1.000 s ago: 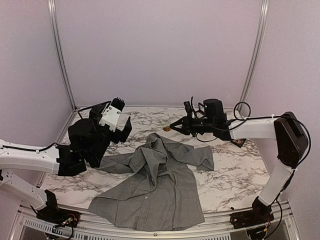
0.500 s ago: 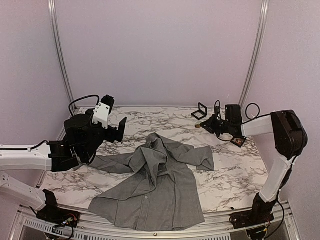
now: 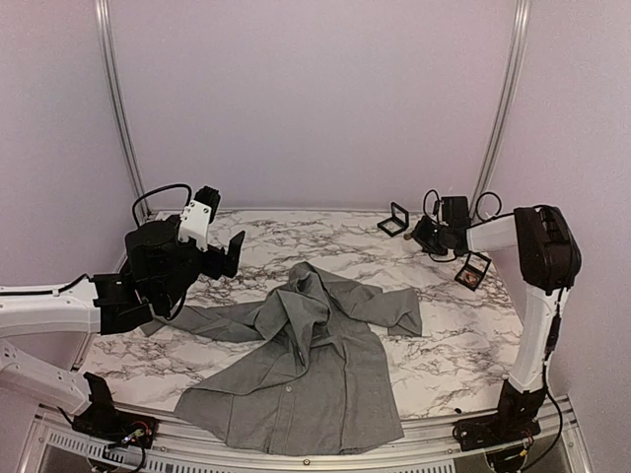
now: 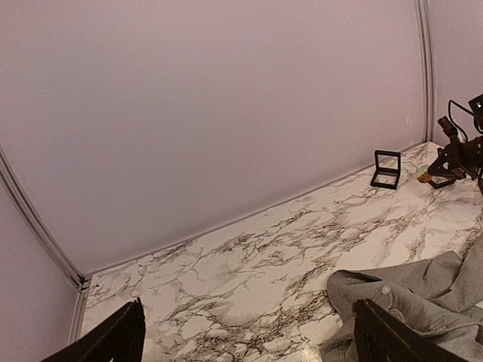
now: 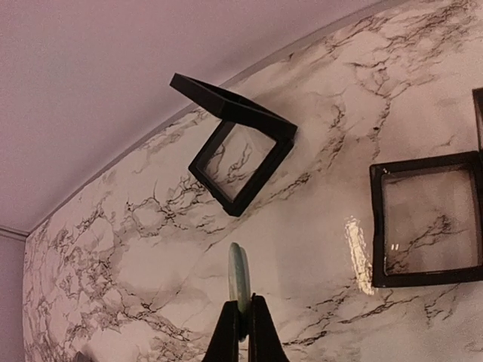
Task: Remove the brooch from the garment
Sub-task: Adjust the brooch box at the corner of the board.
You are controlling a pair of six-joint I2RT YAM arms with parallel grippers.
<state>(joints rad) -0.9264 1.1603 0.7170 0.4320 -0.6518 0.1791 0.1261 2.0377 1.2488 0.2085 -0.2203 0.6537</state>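
My right gripper (image 5: 241, 315) is pinched fully together on the brooch (image 5: 238, 273), a thin pale green disc that I hold edge-on, so it stands up from my fingertips. It is already free of the garment (image 3: 306, 355), which lies crumpled on the marble table (image 3: 463, 345), well apart from the open black case (image 5: 238, 162) and on its near side. My right gripper hangs just beside that case, a little short of it. A second open black case (image 5: 426, 226) lies to the right of the case.

I judge the step in hand to be carrying the brooch to the case and setting it down there. To do it well, I should hold this pinch firm, since I grip only the disc's lower edge and it could swivel or slip. I should come in over the case's lower half, clear of its raised lid, and tip my wrist so the disc lies flat. I should part my fingers only once it rests there.

My left gripper (image 3: 222, 258) stands spread wide and holds nothing, well apart from the case, beyond the garment. It should wait there.
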